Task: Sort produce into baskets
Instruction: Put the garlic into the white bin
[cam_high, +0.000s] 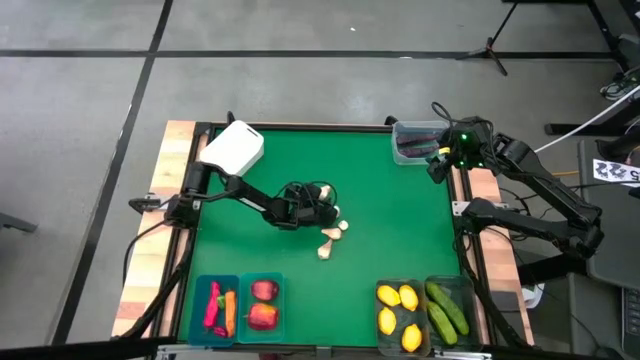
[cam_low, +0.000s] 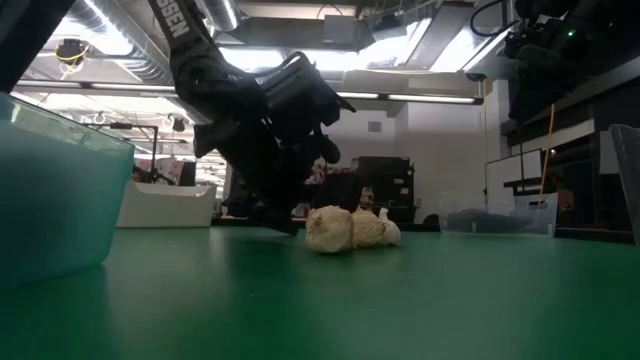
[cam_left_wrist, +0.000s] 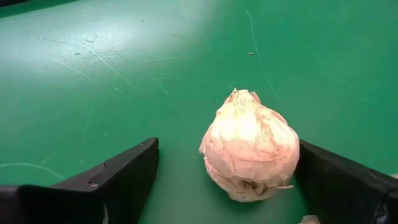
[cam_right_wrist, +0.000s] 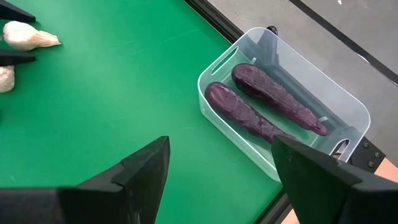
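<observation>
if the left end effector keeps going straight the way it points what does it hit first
Most likely the white papery garlic bulb, sitting on the green table between the open fingers of the left end effector, close against one finger. Beyond it, only bare mat shows.

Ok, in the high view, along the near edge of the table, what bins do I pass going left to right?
Bin of peppers and carrot → bin of apples → bin of lemons → bin of cucumbers.
</observation>
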